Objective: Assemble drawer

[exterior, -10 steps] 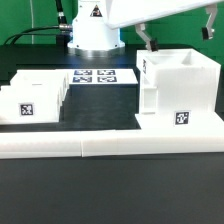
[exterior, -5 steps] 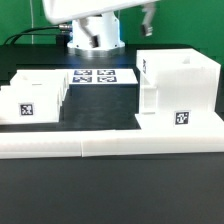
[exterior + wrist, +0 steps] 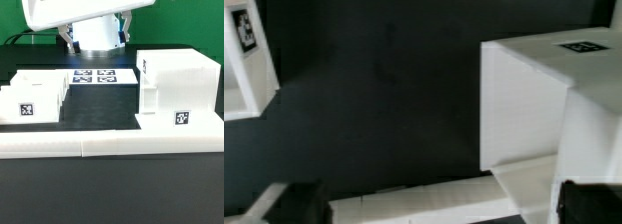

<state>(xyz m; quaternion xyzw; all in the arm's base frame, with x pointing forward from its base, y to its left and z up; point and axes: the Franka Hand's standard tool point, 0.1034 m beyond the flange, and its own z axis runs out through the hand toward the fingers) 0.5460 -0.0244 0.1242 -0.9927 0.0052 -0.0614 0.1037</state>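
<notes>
No words, numbers or brand names can be read. The only signs are black-and-white square tags (image 3: 182, 119): on the tall white boxy plastic housing (image 3: 190, 85), on the low white plastic tray (image 3: 42, 88), and several on the thin flat white marker board (image 3: 103, 85).

arm (image 3: 70, 12): cut by top edge | fingers (image 3: 288, 203): blurred, cropped in wrist view | tray (image 3: 28, 97): cropped at exterior view's left

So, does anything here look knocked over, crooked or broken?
Nothing stands out. The tall housing and the tray sit upright and square behind the border bars, with no visible damage, and the pincer is open and empty.
</notes>
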